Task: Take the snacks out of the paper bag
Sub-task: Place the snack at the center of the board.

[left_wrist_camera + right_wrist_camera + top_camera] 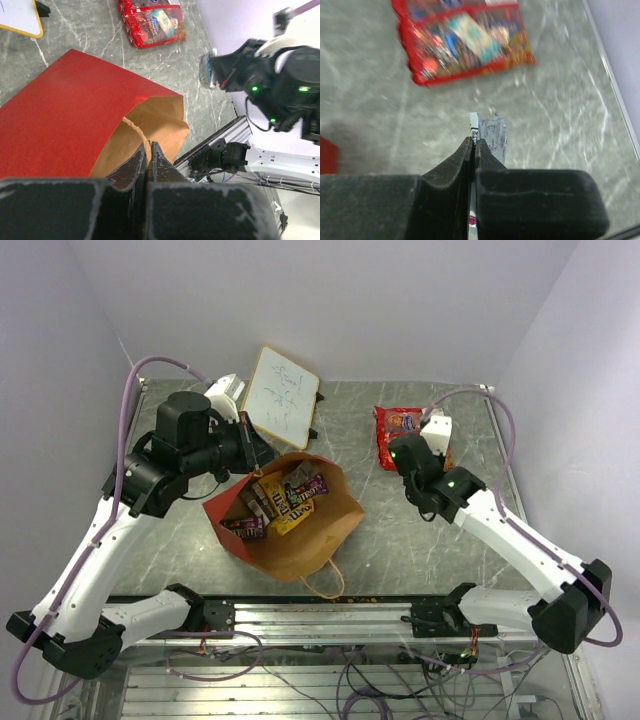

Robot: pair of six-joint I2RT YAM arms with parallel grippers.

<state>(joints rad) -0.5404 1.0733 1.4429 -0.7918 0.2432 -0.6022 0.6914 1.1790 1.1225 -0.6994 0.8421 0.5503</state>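
Observation:
The paper bag [300,540] lies tilted on the table, red outside, its brown mouth facing up. Several small snacks [280,498] in yellow and dark brown lie inside it. My left gripper [262,452] is shut on the bag's far handle; the left wrist view shows the fingertips [156,152] pinching the kraft loop. A large red candy bag [398,433] lies flat on the table to the right. My right gripper [474,142] hovers just beside it, shut on a small silver packet [494,134]. In the top view its fingertips are hidden under the wrist.
A white whiteboard [282,395] leans at the back, just behind the left gripper. The bag's other tan loop handle [325,580] lies toward the metal rail [330,612] at the near edge. Walls close the table in at back and sides.

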